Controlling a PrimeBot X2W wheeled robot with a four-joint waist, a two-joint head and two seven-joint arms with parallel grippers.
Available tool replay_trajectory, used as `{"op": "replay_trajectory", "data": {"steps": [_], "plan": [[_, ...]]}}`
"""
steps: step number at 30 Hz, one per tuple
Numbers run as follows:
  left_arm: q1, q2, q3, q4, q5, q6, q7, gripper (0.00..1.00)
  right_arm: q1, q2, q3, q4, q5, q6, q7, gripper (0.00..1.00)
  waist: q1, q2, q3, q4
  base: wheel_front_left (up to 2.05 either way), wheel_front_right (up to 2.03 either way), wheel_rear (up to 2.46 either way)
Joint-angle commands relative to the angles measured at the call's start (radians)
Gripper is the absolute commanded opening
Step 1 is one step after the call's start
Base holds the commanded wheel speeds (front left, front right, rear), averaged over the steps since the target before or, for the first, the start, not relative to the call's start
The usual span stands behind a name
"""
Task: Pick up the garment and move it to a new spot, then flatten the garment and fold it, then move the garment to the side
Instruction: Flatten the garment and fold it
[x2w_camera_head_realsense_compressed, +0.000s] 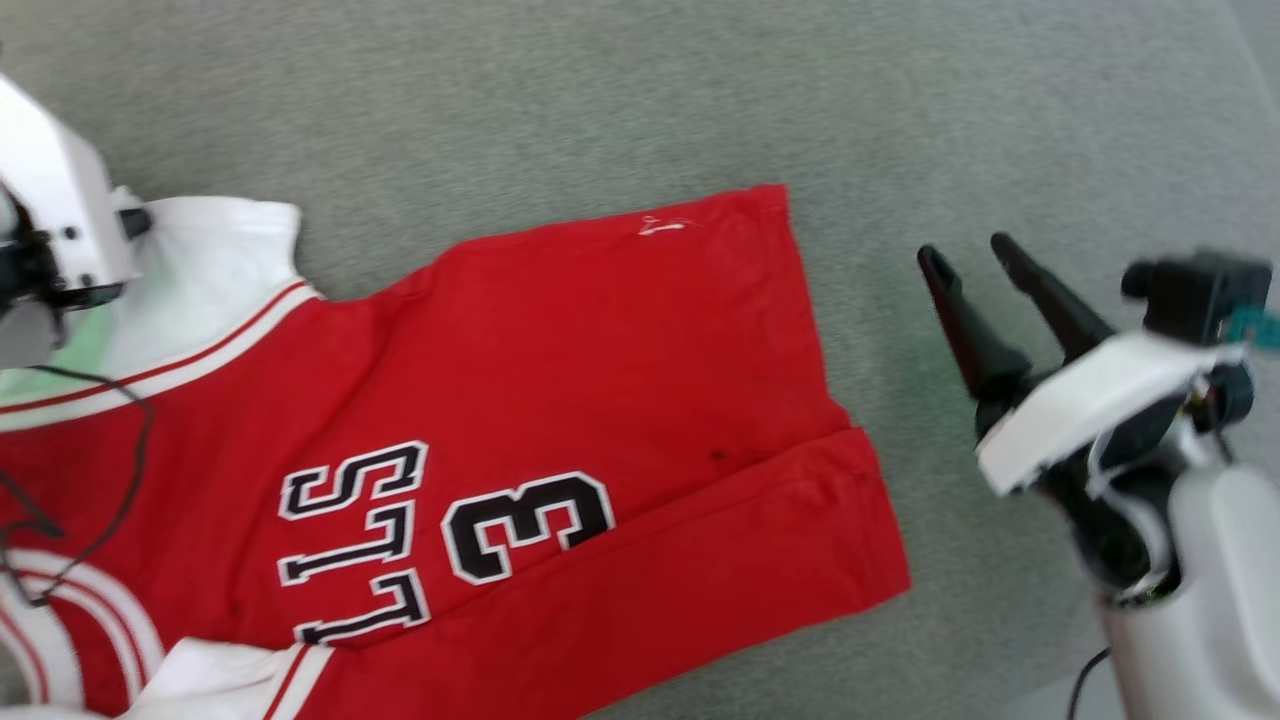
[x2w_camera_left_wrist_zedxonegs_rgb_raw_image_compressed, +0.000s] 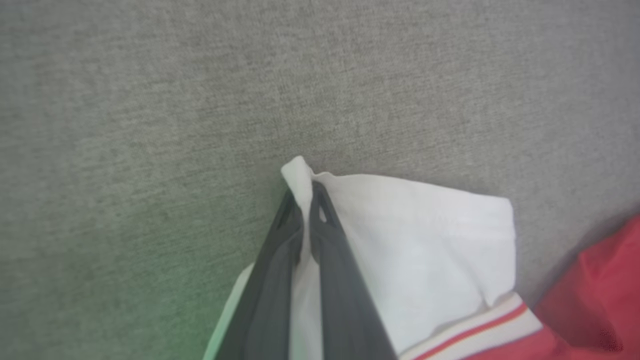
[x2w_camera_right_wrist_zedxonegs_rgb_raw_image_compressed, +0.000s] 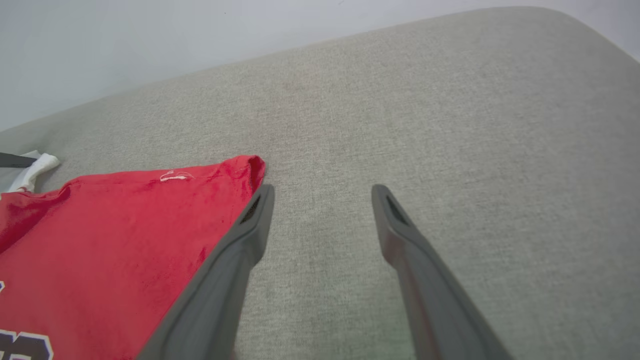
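Observation:
The garment (x2w_camera_head_realsense_compressed: 560, 400), a red jersey with white sleeves, striped trim, black letters and a number 3, lies spread on the grey cloth surface, its hem toward the right. My left gripper (x2w_camera_left_wrist_zedxonegs_rgb_raw_image_compressed: 306, 192) is shut on the corner of a white sleeve (x2w_camera_left_wrist_zedxonegs_rgb_raw_image_compressed: 425, 250) at the far left. In the head view the left wrist (x2w_camera_head_realsense_compressed: 50, 230) covers that sleeve's edge. My right gripper (x2w_camera_head_realsense_compressed: 965, 250) is open, just right of the hem, holding nothing. In the right wrist view the right gripper (x2w_camera_right_wrist_zedxonegs_rgb_raw_image_compressed: 322, 192) sits beside the garment's red hem corner (x2w_camera_right_wrist_zedxonegs_rgb_raw_image_compressed: 245, 167).
The grey cloth surface (x2w_camera_head_realsense_compressed: 600, 90) stretches past the garment on the far and right sides. Its rounded far edge (x2w_camera_right_wrist_zedxonegs_rgb_raw_image_compressed: 550, 15) meets a pale wall (x2w_camera_right_wrist_zedxonegs_rgb_raw_image_compressed: 150, 35). A black cable (x2w_camera_head_realsense_compressed: 130, 470) hangs from my left arm over the garment's shoulder.

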Motion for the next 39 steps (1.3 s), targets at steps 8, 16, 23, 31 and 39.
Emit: {"op": "replay_trajectory", "data": {"steps": [8,16,23,31,39], "plan": [[-0.097,-0.11,-0.04,-0.035,0.048,-0.075,-0.09,0.0,-0.208,-0.086,-0.026,0.101,0.121,0.0,0.392,1.0,0.0,-0.0001,0.003,0.155,0.0,0.0,0.0],[-0.164,-0.19,-0.072,-0.046,0.079,-0.126,-0.151,0.0,-0.349,-0.074,-0.069,0.225,0.08,0.0,0.626,1.0,0.0,-0.0001,0.03,0.262,0.0,0.0,0.0],[-0.172,-0.23,-0.066,-0.035,0.06,-0.159,-0.198,0.0,-0.374,-0.044,-0.075,0.358,0.053,-0.001,0.753,1.0,0.0,-0.0001,0.045,0.299,0.0,0.0,0.0],[-0.175,-0.242,-0.072,0.006,0.051,-0.188,-0.218,0.0,-0.376,-0.039,-0.071,0.383,0.045,0.0,0.777,0.0,0.0,-0.0001,0.032,0.302,0.0,0.0,0.0],[-0.119,-0.224,-0.066,0.024,0.05,-0.206,-0.268,0.0,-0.372,-0.089,-0.046,0.292,0.053,0.0,0.678,0.0,0.0,-0.0001,-0.067,0.3,0.0,0.0,0.0]]}}
